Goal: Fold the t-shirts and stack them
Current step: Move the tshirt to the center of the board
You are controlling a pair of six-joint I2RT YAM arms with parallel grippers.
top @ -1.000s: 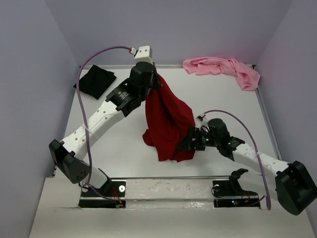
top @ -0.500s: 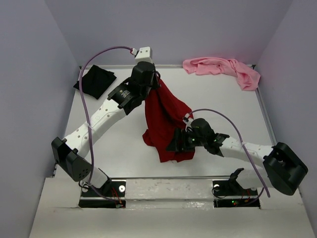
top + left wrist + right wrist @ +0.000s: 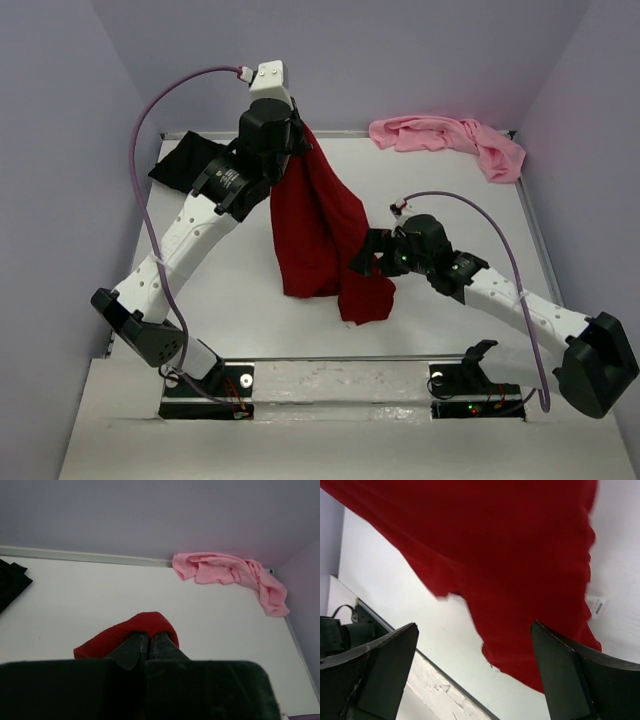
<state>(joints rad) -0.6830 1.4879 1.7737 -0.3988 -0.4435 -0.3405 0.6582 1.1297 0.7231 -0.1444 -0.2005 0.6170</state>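
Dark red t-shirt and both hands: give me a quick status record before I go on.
dark red t-shirt: hanging loose from the left hand, not folded
left hand: shut on the shirt's top edge, held high
right hand: open, beside the shirt's lower right part, gripping nothing
black t-shirt: lying at the far left of the table
pink t-shirt: crumpled at the far right corner

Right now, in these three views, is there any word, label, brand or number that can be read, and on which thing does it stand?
No text can be read.
In the right wrist view, a white tag sits at the edge of the dark red t-shirt: any print on it is too small and blurred to read.
No other writing can be made out in any view.
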